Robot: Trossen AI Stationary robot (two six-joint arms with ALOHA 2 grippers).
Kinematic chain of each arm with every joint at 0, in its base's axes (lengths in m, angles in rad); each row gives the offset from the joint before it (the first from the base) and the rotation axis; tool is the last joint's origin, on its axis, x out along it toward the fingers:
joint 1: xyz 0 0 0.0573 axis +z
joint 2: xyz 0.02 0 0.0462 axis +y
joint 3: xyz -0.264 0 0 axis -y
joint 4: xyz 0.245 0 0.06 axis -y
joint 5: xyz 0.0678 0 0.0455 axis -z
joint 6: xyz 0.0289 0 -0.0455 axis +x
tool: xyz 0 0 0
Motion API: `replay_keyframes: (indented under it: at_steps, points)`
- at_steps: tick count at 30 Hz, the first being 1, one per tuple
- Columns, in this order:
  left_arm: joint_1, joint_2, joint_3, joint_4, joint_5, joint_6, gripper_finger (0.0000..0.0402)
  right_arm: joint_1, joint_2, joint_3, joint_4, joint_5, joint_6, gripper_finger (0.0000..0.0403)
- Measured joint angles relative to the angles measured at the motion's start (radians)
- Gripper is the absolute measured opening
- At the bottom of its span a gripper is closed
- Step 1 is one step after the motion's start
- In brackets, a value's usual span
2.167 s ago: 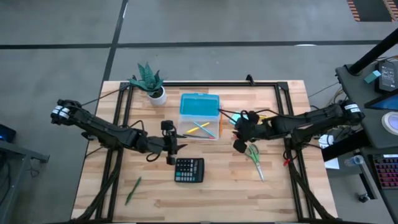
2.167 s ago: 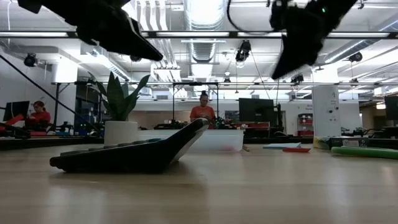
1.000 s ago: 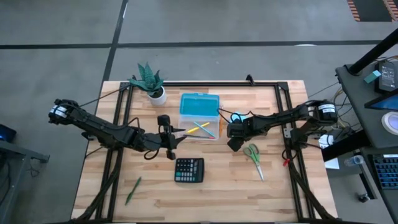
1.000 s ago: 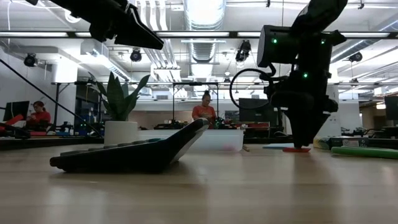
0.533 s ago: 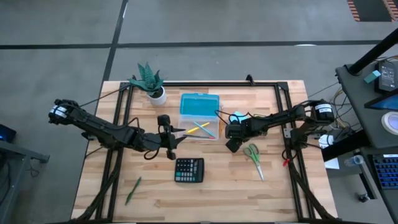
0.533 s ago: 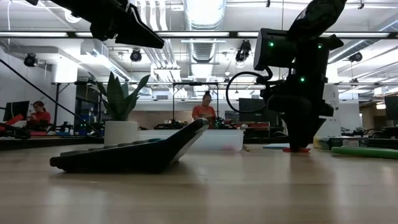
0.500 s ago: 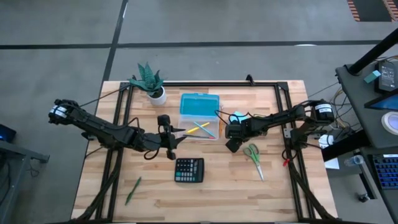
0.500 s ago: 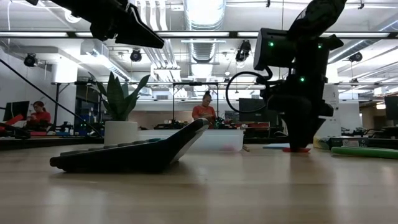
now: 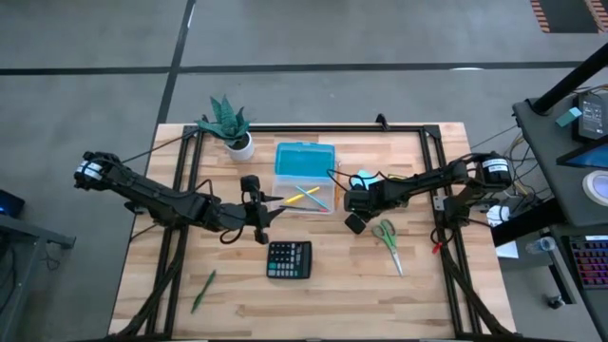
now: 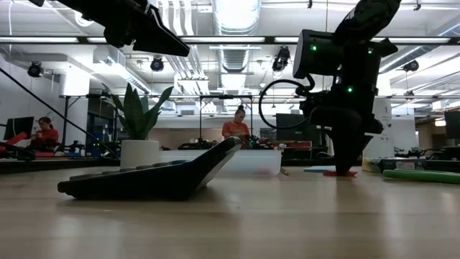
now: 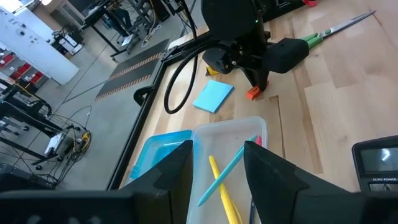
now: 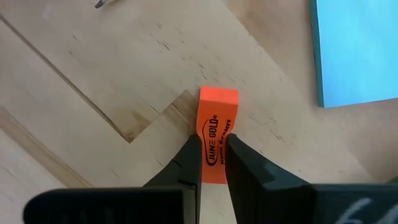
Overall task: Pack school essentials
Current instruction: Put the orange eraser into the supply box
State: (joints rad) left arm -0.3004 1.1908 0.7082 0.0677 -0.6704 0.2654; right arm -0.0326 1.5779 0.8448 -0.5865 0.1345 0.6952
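Observation:
The small orange-red eraser (image 12: 216, 112) lies on the table beside the light-blue note pad (image 9: 365, 179). My right gripper (image 12: 212, 142) is down on the eraser and shut on it. It also shows in the high view (image 9: 353, 222) and the low view (image 10: 338, 167). My left gripper (image 11: 217, 168) is open and hovers over the clear tray (image 9: 309, 197). The tray holds a yellow pencil (image 11: 224, 193) and a blue-green pen (image 11: 229, 169), and its blue lid (image 9: 305, 158) lies behind it. The green-handled scissors (image 9: 388, 239) and a green pen (image 9: 202, 290) lie flat on the table. My right gripper pinches the eraser between its two fingers by the long sides, near one end (image 12: 214, 127). The fingers (image 12: 186, 158) come from above, pointing down. The other end (image 12: 218, 96) sticks out past the fingertips. In the low view the eraser (image 10: 338, 173) sits at table level under the gripper.
A black calculator (image 9: 289, 258) lies near the table's near side, between the arms. A potted plant (image 9: 231, 123) stands at the far left. A black frame rail (image 9: 313, 130) runs along the far edge, and cables (image 9: 347, 176) loop near the note pad.
My right gripper has come down from above to the eraser beside the note pad. Over the last second it has edged slightly toward the table's left at table height. My left arm has risen slightly and turned a little.

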Motion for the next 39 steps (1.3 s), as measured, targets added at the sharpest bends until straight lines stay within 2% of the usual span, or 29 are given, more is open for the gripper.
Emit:
replay_keyframes:
  at_steps: [3,11,15,22,26,30,36,39]
  points:
    - [0.000,0.000,-0.001,0.000,0.000,0.000,0.0125,0.004,-0.054,-0.004,-0.001,0.011,-0.008,0.0040]
    - [0.000,0.000,-0.001,0.000,0.000,0.000,0.0125,0.009,-0.203,-0.004,0.017,0.118,-0.052,0.0040]
    - [0.000,0.000,-0.001,0.002,0.000,0.000,0.0125,0.007,-0.235,-0.004,0.162,0.159,-0.129,0.0040]
    - [0.000,0.000,-0.001,0.002,0.000,-0.020,0.0125,0.006,-0.163,-0.004,0.567,0.161,-0.391,0.0040]
    - [0.000,0.000,-0.001,0.001,0.000,-0.023,0.0125,-0.001,-0.086,-0.004,0.712,0.169,-0.472,0.0040]
    - [0.000,0.000,-0.002,0.000,0.000,-0.023,0.0125,-0.023,-0.032,-0.004,0.718,0.215,-0.471,0.0040]
    - [0.000,0.000,-0.003,-0.003,0.000,-0.023,0.0125,-0.040,-0.003,-0.004,0.703,0.199,-0.460,0.0043]
    - [0.000,0.000,-0.003,0.000,0.000,-0.024,0.0125,-0.040,-0.007,-0.004,0.702,0.198,-0.460,0.0061]
